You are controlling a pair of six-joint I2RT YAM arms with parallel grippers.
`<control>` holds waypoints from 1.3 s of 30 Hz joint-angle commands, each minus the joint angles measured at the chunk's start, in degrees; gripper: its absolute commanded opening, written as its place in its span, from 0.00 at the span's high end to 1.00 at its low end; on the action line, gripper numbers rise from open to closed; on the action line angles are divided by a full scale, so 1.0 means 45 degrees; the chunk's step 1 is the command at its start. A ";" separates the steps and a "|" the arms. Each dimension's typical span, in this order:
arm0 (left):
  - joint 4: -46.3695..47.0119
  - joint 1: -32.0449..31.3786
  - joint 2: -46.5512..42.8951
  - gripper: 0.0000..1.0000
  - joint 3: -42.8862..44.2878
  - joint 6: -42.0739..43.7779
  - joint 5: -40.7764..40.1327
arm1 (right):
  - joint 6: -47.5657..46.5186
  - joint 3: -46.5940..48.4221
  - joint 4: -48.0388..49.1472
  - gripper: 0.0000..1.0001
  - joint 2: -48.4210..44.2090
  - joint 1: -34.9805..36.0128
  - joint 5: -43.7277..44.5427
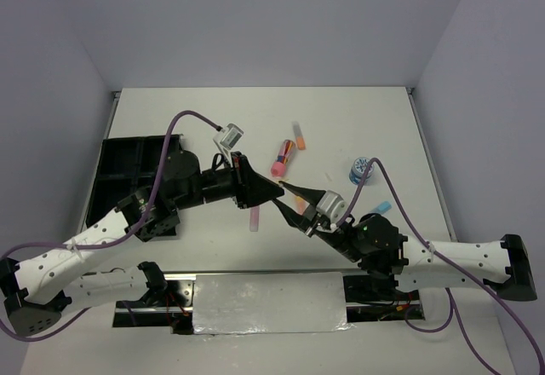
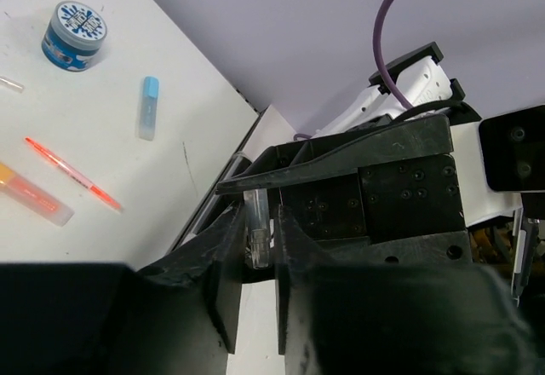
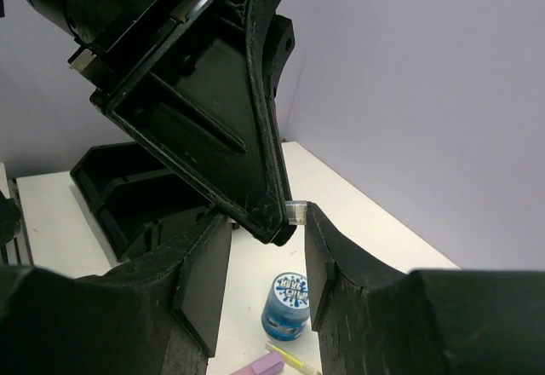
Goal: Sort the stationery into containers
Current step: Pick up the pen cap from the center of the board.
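Observation:
My two grippers meet in mid-air over the table's middle. The left gripper point(image 1: 278, 188) point(image 2: 260, 232) is closing its fingers on a clear-ended stick point(image 2: 258, 222). The right gripper point(image 1: 288, 196) point(image 3: 266, 217) spans the same stick. The stick's clear end point(image 3: 297, 212) presses one right finger, and a left finger hides the rest of the stick. The black organiser tray point(image 1: 128, 175) point(image 3: 128, 196) lies at the left. Loose on the table are a pink-orange highlighter point(image 1: 283, 158), an orange stick point(image 1: 300, 136), a blue-white roll point(image 1: 362, 169), a light-blue stick point(image 1: 381, 208) and a lilac stick point(image 1: 254, 219).
Under the left gripper lie another blue-white roll point(image 3: 287, 304), a lilac stick point(image 3: 266, 364) and a thin yellow pen point(image 3: 294, 360). The left wrist view shows a roll point(image 2: 75, 34), a light-blue stick point(image 2: 148, 107) and a thin orange pen point(image 2: 72, 173). Walls enclose three sides.

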 commanded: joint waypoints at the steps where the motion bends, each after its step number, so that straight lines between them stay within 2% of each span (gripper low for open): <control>1: 0.0579 -0.0172 -0.0059 0.73 0.0257 0.0221 0.0327 | -0.0280 0.0349 0.0807 1.00 -0.0001 0.0085 0.0696; 5: 0.0501 -0.0172 -0.0274 0.74 0.0160 0.0280 0.0229 | -0.0397 0.0330 0.0886 1.00 -0.0079 0.0105 0.1049; 7: 0.0404 -0.0192 -0.0294 0.82 0.0218 0.0319 0.0190 | -0.0397 0.0349 0.0847 1.00 -0.0079 0.0105 0.1049; 10: 0.0208 -0.0172 -0.0196 1.00 0.0393 0.0455 0.0325 | -0.0281 0.0388 0.0768 1.00 -0.0060 0.0105 0.1069; 15: -0.0026 -0.0172 -0.0118 1.00 0.0628 0.1157 0.0697 | 0.0109 0.0291 0.0613 0.98 -0.0332 0.0085 0.1049; 16: -0.0297 -0.0172 -0.0137 1.00 0.0764 0.1313 0.0814 | 0.0342 0.0291 0.0399 0.61 -0.0430 0.0085 0.0914; 17: -0.0435 -0.0172 -0.0215 1.00 0.0842 0.1798 0.0950 | 0.0519 0.0368 -0.0318 0.36 -0.0547 0.0085 0.0584; 18: -0.0611 -0.0172 -0.0254 1.00 0.0921 0.2113 0.1068 | 0.0791 0.0485 -0.0944 0.16 -0.0838 0.0085 0.0445; 19: -0.0902 -0.0172 -0.0371 1.00 0.1018 0.2638 0.1320 | 0.1393 0.0718 -0.2265 0.12 -0.1054 0.0085 -0.0117; 22: -0.1159 -0.0172 -0.0721 1.00 0.0884 0.3538 0.2004 | 0.2546 0.1031 -0.4128 0.09 -0.2377 0.0085 -0.1602; 24: -0.0848 -0.0172 -0.1015 1.00 0.0513 0.4204 0.2922 | 0.3057 0.1091 -0.5672 0.08 -0.3200 0.0105 -0.3457; 27: 0.0166 -0.0172 -0.1835 1.00 -0.0811 0.4712 0.4229 | 0.4343 0.1403 -0.7080 0.07 -0.4510 0.0085 -0.4497; 29: 0.0616 -0.0173 -0.2304 1.00 -0.1244 0.5297 0.4953 | 0.5320 0.1967 -0.7975 0.02 -0.4786 0.0085 -0.3780; 31: 0.0541 -0.0192 -0.2655 1.00 -0.1695 0.5958 0.4625 | 0.7484 0.3463 -0.9245 0.07 -0.4359 0.0085 -0.1868; 32: 0.0192 -0.0173 -0.2676 1.00 -0.1773 0.6253 0.4160 | 0.8441 0.4016 -1.0547 0.10 -0.3777 0.0085 -0.1030; 33: 0.0014 -0.0192 -0.2638 1.00 -0.1851 0.6469 0.3807 | 1.0577 0.4505 -1.1198 0.10 -0.3481 0.0085 0.0274; 34: -0.0142 -0.0192 -0.2425 1.00 -0.1891 0.6935 0.3417 | 1.1449 0.4993 -1.1533 0.10 -0.3207 0.0085 0.0519; 35: -0.0221 -0.0211 -0.2268 1.00 -0.1872 0.7075 0.2504 | 1.2096 0.5036 -1.1498 0.11 -0.2740 0.0085 0.0715; 37: 0.0088 -0.0484 -0.1799 1.00 -0.1851 0.7758 0.1853 | 1.4069 0.5037 -1.1498 0.11 -0.2114 0.0085 0.1416; 39: 0.1448 -0.1069 -0.1797 1.00 -0.2260 0.8439 0.0061 | 1.5516 0.4901 -1.1555 0.14 -0.1098 0.0085 0.2875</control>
